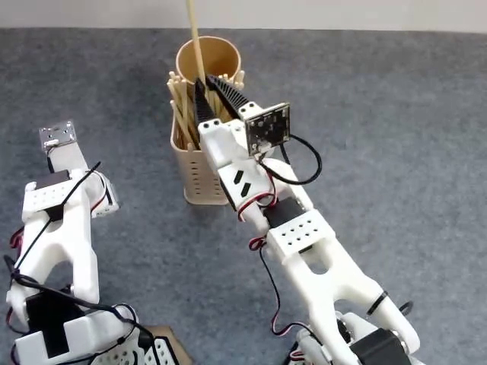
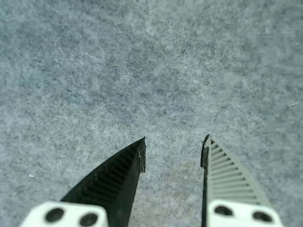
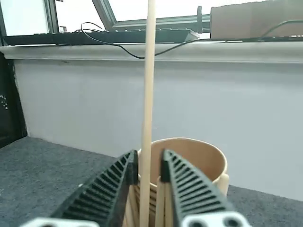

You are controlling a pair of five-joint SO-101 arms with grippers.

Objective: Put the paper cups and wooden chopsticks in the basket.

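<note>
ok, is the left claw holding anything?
No, the left claw hangs open over the grey carpet, nothing between its jaws.

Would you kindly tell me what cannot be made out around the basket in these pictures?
- Raised chopstick: its top is cut off by the upper edge in the high and right wrist views. Its lower end is hidden behind the right hand.
- Paper cup: its inside is partly covered by that hand in the high view, so nested cups cannot be counted.
- Basket: its floor is hidden by its own wall.
</note>
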